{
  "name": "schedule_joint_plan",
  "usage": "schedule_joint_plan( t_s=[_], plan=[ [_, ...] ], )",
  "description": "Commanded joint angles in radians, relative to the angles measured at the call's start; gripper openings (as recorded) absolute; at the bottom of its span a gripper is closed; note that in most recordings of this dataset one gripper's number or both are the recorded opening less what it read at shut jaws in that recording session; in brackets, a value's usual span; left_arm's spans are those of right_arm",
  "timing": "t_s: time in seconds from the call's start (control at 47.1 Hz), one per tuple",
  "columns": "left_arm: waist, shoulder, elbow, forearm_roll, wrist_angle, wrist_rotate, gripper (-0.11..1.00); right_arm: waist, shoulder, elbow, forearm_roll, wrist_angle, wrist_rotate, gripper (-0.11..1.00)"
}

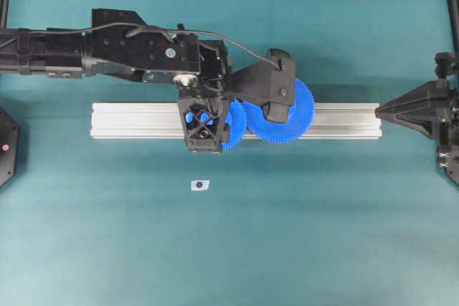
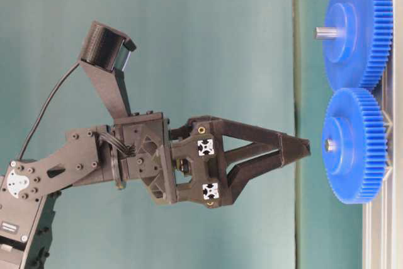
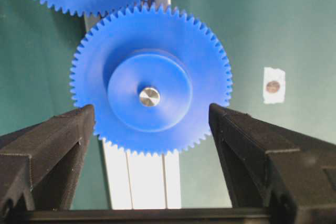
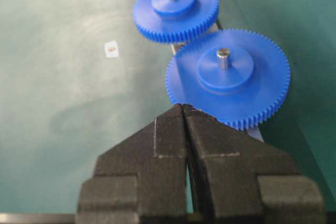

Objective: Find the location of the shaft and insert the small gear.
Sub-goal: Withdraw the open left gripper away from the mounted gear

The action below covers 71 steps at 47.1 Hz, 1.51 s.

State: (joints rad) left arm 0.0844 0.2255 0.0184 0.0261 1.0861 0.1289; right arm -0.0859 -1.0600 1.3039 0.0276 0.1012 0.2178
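Small gear [image 3: 150,80] sits seated on the aluminium rail [image 1: 129,120], flat face up, with a silvery shaft [image 3: 149,96] end showing in the middle of its raised hub. Its teeth mesh with those of the large gear [image 4: 231,77], which sits just beside it on the same rail and carries a taller grey pin [image 4: 223,58] standing out of its hub.

Left gripper [image 3: 152,116]: jaws wide apart, one finger on either side of the small gear in the wrist view, nothing between them but the gear below. Table-level view shows the fingertips short of the gear face, a gap between them and the hub; not touching.

Right gripper [image 4: 182,109]: jaws together, empty, parked at the rail's far end, well apart from both gears.

Obstructions: in the overhead view the left arm and its wrist camera [image 1: 276,84] cover most of the small gear and part of the large gear.

Other items: a small white tag with a dark round spot [image 1: 200,185] lies on the green mat [image 1: 323,234], off the rail, near the small gear.
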Motion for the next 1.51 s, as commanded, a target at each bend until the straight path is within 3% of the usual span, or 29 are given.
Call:
schedule_joint_plan(
  t_s=[0.0,1.485],
  plan=[
    [-0.003,-0.025,-0.025,0.002,-0.002,-0.008,0.84,-0.002,0.008,-0.018,0.000,-0.005,0.011,0.02],
    [-0.003,-0.087,-0.035,0.002,0.000,-0.023,0.84,-0.003,0.008,-0.011,0.002,-0.011,0.011,0.01]
  ],
)
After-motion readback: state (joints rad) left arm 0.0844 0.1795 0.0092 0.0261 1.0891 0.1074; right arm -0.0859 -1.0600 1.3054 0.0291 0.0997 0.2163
